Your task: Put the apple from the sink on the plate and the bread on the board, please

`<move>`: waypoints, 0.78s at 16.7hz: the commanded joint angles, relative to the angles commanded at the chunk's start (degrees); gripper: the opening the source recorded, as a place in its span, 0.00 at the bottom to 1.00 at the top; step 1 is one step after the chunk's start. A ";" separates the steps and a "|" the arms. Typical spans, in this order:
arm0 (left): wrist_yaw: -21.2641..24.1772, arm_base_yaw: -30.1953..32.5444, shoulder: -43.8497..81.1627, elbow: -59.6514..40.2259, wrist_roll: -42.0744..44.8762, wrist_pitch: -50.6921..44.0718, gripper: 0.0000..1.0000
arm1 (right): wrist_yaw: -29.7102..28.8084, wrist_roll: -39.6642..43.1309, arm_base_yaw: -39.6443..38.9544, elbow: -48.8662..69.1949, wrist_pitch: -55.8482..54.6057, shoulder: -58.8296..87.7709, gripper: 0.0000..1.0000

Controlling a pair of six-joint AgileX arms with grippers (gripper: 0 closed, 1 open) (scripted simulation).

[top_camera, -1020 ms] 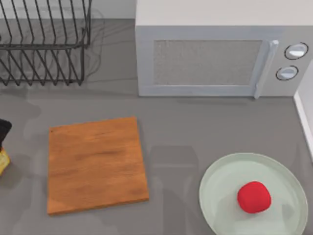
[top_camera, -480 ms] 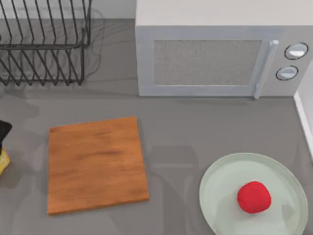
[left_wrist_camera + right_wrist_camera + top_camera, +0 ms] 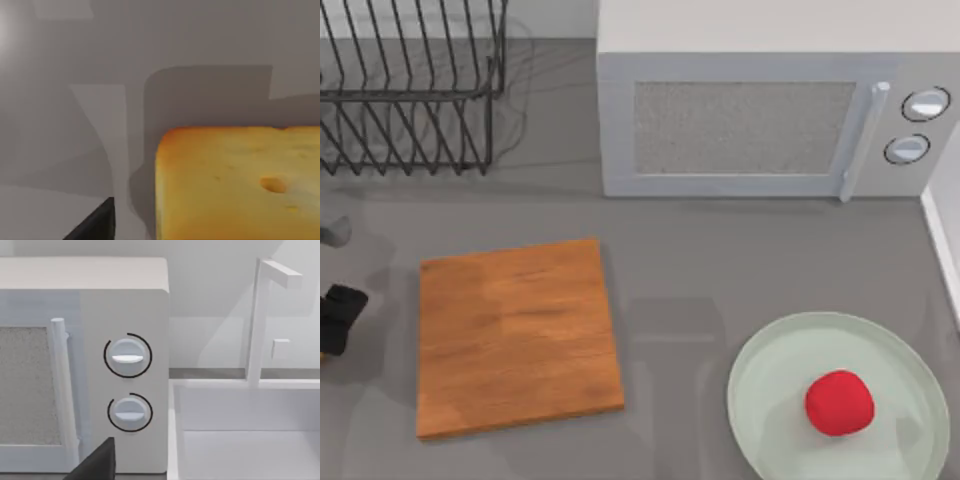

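Left claw (image 3: 340, 318) has shifted rightward; bread (image 3: 240, 185) between its fingers, grip unclear

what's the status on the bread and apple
Left end effector at table's left edge, over bread. Apple on plate. Board bare, path unobstructed.

A: Top view: mounted overhead, facing down on the table (image 3: 700, 260); takes in rack (image 3: 410, 90), microwave (image 3: 750, 120), board (image 3: 515, 335), plate (image 3: 760, 400).

B: Left wrist view?

A: Very near the tabletop, close on the bread (image 3: 240, 185).

B: Right wrist view?

A: Level, facing the microwave dials (image 3: 127, 357) and sink (image 3: 245, 440). Shares the microwave with the top view.
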State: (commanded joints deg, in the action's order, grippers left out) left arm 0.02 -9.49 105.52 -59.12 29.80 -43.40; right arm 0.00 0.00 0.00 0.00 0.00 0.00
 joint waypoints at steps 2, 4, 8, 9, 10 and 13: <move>0.00 -0.03 0.47 0.57 0.03 0.81 1.00 | 0.00 0.00 0.00 0.00 0.00 0.00 1.00; 0.00 -0.03 0.47 0.57 0.03 0.81 1.00 | 0.00 0.00 0.00 0.00 0.00 0.00 1.00; 0.00 -0.03 0.47 0.57 0.03 0.81 0.77 | 0.00 0.00 0.00 0.00 0.00 0.00 1.00; 0.00 -0.03 0.47 0.57 0.03 0.81 0.70 | 0.00 0.00 0.00 0.00 0.00 0.00 1.00; 0.00 -0.03 0.47 0.57 0.03 0.81 0.62 | 0.00 0.00 0.00 0.00 0.00 0.00 1.00; 0.00 -0.03 0.47 0.57 0.03 0.81 0.40 | 0.00 0.00 0.00 0.00 0.00 0.00 1.00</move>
State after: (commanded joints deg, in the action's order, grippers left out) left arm 0.03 -9.52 105.99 -58.55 29.83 -42.59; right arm 0.00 0.00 0.00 0.00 0.00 0.00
